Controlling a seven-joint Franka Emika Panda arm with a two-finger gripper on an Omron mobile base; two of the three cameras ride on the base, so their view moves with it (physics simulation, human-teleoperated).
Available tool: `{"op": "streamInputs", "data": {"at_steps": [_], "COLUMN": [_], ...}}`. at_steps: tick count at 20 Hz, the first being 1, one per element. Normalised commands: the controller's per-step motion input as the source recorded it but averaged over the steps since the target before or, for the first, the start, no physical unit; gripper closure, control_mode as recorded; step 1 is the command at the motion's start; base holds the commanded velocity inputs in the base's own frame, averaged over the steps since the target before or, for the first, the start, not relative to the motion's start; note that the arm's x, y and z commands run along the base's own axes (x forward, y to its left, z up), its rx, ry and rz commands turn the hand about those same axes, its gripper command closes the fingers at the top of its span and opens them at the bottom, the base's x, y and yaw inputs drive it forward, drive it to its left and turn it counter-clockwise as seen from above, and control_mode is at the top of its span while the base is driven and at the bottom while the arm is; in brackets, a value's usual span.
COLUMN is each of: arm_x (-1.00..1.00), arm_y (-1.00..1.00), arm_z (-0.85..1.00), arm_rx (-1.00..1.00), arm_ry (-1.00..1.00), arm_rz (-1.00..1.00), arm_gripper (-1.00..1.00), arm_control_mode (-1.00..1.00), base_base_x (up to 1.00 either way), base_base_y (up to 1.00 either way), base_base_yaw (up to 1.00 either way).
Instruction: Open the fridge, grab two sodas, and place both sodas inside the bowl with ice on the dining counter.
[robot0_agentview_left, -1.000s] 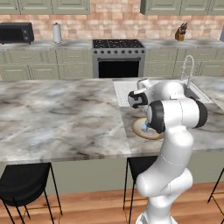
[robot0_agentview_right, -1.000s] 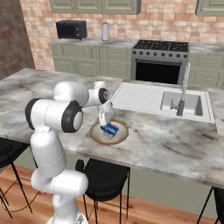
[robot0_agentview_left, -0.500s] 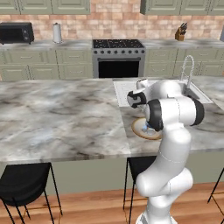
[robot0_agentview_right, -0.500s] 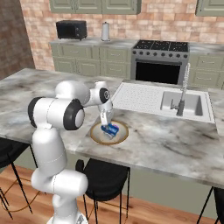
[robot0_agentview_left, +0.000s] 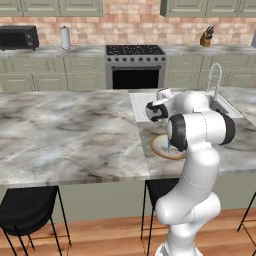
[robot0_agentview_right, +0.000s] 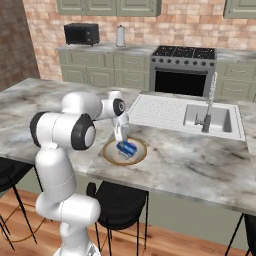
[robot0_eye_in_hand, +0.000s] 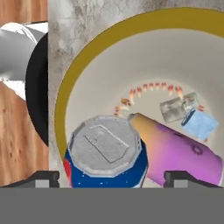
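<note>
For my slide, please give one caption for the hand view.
Open gripper above the bowl, blue can tipped over beside the lying pink can.

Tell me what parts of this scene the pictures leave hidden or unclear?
- Bowl, left base view: the arm covers part of it.
- Blue can, hand view: lower body cut off by the bottom edge.
- Pink can, right base view: hidden behind the blue can and the pincer.
</note>
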Motion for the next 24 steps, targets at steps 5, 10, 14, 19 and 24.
{"op": "streamInputs", "data": {"at_steps": [5, 10, 14, 19, 24], "arm_x": [-0.21, -0.3, -0.38, -0.45, -0.56], "arm_y": [0.0, 0.0, 0.04, 0.08, 0.02], "arm_z": [0.4, 0.42, 0.41, 0.27, 0.23], "arm_rx": [0.0, 0.0, 0.0, 0.0, 0.1], "arm_ry": [-0.07, -0.08, -0.06, -0.05, -0.06], "arm_rz": [0.0, 0.0, 0.0, 0.0, -0.13], "arm_gripper": [-1.0, -1.0, -1.0, -1.0, -1.0], "arm_control_mode": [-1.0, -1.0, -1.0, -1.0, -1.0], "base_base_x": [0.0, 0.0, 0.0, 0.0, 0.0], "base_base_y": [0.0, 0.0, 0.0, 0.0, 0.0], "base_base_yaw": [0.0, 0.0, 0.0, 0.0, 0.0]}}
